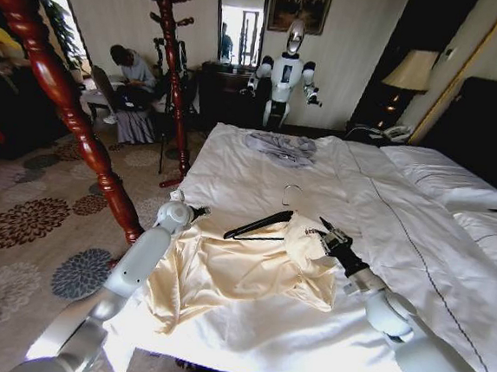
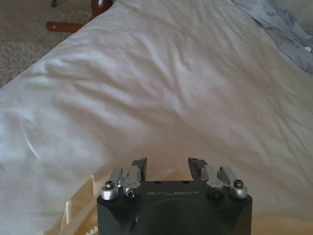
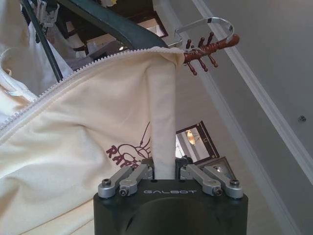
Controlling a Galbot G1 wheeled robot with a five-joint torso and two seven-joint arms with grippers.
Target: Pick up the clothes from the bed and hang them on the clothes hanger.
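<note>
Near the bed's (image 1: pixel 417 244) left edge, the left pincer (image 2: pixel 167 166) was seen hovering just above the white duvet with its jaws parted and nothing between them, at the upper left corner of the clothes (image 1: pixel 240 277). The cream garment was spread flat over the part of the bed nearest the robot, its zip edge and a maroon printed motif visible in the right wrist view. The clothes hanger (image 1: pixel 258 224) was partly inside the garment, its right end covered by the raised fabric and its left arm bare above the cloth, with the silver hook (image 1: pixel 291 192) pointing toward the grey-blue garment (image 1: pixel 280 146) farther up the bed. To the right, the right pincer (image 3: pixel 165 169) was closed on a narrow fold of the cream fabric, which was lifted taut over the hanger's end. The step was judged to be threading the garment's shoulder onto the hanger; to be done well, the gripped fold would have to be kept firm and raised enough for the opening to be held slack, while the hanger was steadied by the free left pincer so it could not be pushed away.
</note>
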